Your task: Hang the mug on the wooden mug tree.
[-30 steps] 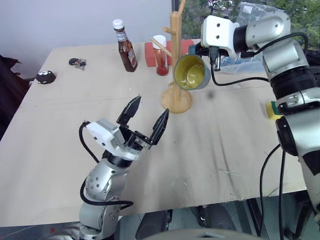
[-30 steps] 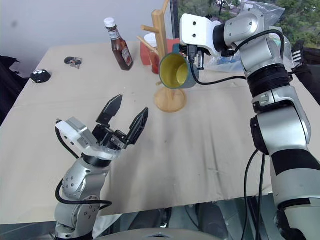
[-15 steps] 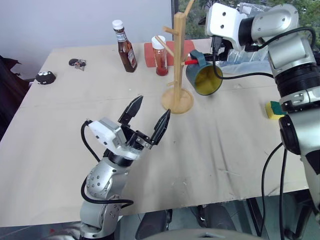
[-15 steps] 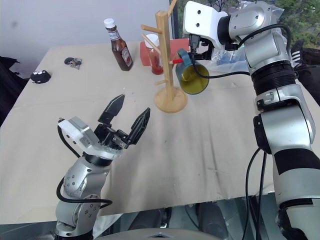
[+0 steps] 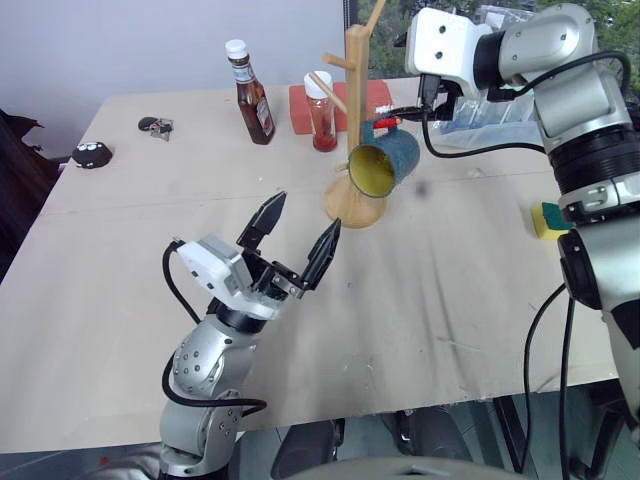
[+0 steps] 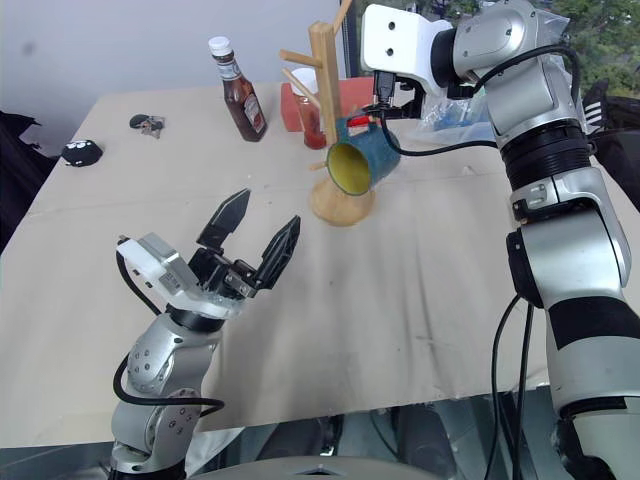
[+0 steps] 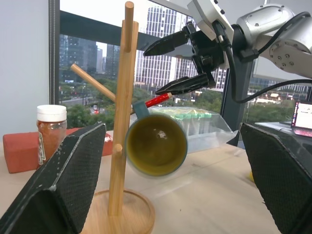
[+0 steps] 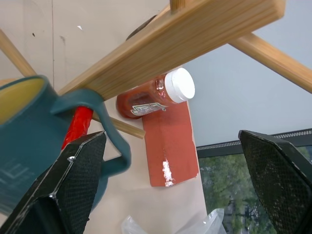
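While the teal-blue mug [image 5: 381, 163] hangs by its loop handle on a red-tipped peg of the wooden mug tree [image 5: 355, 120], the right gripper [image 7: 183, 63] stands just beside and above it with its two black fingers spread wide, holding nothing and not touching the mug. The mug is tilted, its yellow inside facing down and toward the robot, above the tree's round base. The left gripper [image 5: 295, 235] points upward over the table [image 5: 450, 290], well apart from the tree, fingers also wide and empty.
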Robot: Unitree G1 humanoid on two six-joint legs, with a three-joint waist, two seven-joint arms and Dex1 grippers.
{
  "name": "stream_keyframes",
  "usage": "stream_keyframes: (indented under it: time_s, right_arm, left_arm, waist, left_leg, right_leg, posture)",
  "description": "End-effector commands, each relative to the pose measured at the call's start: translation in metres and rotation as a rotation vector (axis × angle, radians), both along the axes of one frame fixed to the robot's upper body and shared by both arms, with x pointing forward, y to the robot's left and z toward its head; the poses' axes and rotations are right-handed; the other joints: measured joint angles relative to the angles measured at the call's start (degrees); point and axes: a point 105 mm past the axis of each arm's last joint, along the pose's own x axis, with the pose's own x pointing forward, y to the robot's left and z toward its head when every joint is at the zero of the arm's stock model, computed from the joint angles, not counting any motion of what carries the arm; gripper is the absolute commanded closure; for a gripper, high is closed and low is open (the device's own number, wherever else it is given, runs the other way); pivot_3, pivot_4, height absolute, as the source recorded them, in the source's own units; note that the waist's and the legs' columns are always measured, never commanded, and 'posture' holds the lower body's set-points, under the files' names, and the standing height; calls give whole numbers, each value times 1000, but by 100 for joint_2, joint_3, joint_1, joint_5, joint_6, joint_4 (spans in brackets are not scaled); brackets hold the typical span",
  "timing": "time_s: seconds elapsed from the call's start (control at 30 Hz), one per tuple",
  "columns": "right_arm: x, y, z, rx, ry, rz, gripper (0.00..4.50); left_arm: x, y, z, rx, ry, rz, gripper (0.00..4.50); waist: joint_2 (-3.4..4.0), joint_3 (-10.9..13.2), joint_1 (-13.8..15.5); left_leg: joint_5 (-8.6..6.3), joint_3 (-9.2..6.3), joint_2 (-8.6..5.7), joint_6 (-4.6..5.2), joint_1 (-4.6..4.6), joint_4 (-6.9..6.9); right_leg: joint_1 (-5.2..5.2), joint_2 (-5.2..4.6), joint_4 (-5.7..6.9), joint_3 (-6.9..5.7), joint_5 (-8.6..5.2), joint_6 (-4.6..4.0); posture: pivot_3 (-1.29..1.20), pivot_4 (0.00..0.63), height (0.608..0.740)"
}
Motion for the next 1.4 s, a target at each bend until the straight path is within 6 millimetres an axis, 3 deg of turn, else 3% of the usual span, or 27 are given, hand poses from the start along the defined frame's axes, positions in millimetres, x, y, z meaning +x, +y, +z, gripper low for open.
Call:
stream_keyframes:
  time_s: [0.03, 0.17, 0.27, 0.43, 0.63, 0.8, 0.87, 0.97, 1.07, 1.23, 1.3, 1.4]
  right_arm:
    - [2, -23, 21, 109, -19, -70, 78]
    - [-1, -62, 22, 379, 105, -112, 78]
    - [-16, -88, 13, 539, 221, -83, 78]
    - [-42, -118, -23, 679, 409, -111, 78]
    - [-91, -124, -134, 950, 699, -158, 78]
    - [-123, -121, -206, 889, 675, -259, 78]
    - [-133, -121, -226, 878, 667, -283, 78]
    - [-143, -120, -239, 851, 662, -274, 919]
    - [-147, -124, -244, 869, 644, -297, 2390]
    - [-151, -127, -250, 841, 635, -303, 4359]
    - [-151, -129, -253, 838, 645, -322, 4460]
    - [-152, -130, -255, 839, 649, -331, 3460]
  left_arm:
    - [-7, -1, 3, 21, -14, -17, 0]
    - [-10, 4, -1, 54, 17, -24, 0]
    - [-12, 9, -3, 75, 37, -29, 0]
    - [-15, 14, -12, 108, 97, -50, 0]
    - [-15, 27, -84, 302, 430, 18, 0]
    - [-29, 33, -110, 334, 546, 30, 0]
    - [-33, 33, -116, 338, 574, 24, 0]
    - [-37, 34, -119, 336, 588, 20, 0]
    - [-37, 37, -120, 319, 602, 42, 0]
    - [-40, 39, -117, 325, 573, 27, 0]
    - [-40, 40, -117, 326, 565, 27, 0]
    - [-41, 41, -117, 330, 555, 37, 0]
  waist:
    - [0, 0, 1]
    - [-2, 0, 76]
    - [0, 1, 110]
    - [5, 2, 90]
    - [-3, -17, 140]
    - [26, -2, 150]
    - [14, -10, 147]
    - [14, -8, 120]
    - [12, -7, 109]
    - [10, -5, 111]
    - [9, -5, 116]
    - [9, -5, 123]
  left_leg:
    - [0, 0, 0, 0, 0, 0]
    - [0, -11, -1, 0, -9, 2]
    - [-1, -11, -2, 2, -19, 0]
    - [-1, -8, 1, 2, -42, -6]
    - [-1, -15, 2, 2, -36, -4]
    - [-1, 7, -5, 6, -27, 6]
    - [-1, 9, -3, 7, 7, 7]
    - [-15, 6, 6, 29, 37, 7]
    - [-12, 8, 9, 26, 69, 10]
    - [-14, 3, 12, 27, 108, 7]
    - [-14, 3, 12, 27, 107, 7]
    - [-14, 3, 12, 27, 106, 7]
  right_leg:
    - [0, 0, 0, 0, 0, 0]
    - [1, -2, -5, -12, 0, -1]
    - [-5, -9, -10, -11, 0, 0]
    - [-30, -10, -6, -3, 0, 0]
    - [-19, -9, -1, 1, 0, 0]
    - [-15, -9, -1, 9, 10, 17]
    - [18, -3, -7, 8, 11, 19]
    - [48, 13, -7, 2, 9, 21]
    - [77, 17, -5, -2, 15, 19]
    - [123, 18, -11, -10, -10, 16]
    - [123, 15, -13, -10, -9, 12]
    - [123, 9, -14, -10, -7, 10]
  posture:
    - [0, 150, 740]
    - [0, 150, 740]
    - [0, 150, 740]
    - [0, 150, 740]
    - [0, 150, 740]
    - [0, 150, 740]
    - [0, 150, 740]
    - [0, 150, 740]
    - [0, 150, 740]
    - [0, 150, 740]
    - [0, 150, 740]
    - [0, 150, 740]
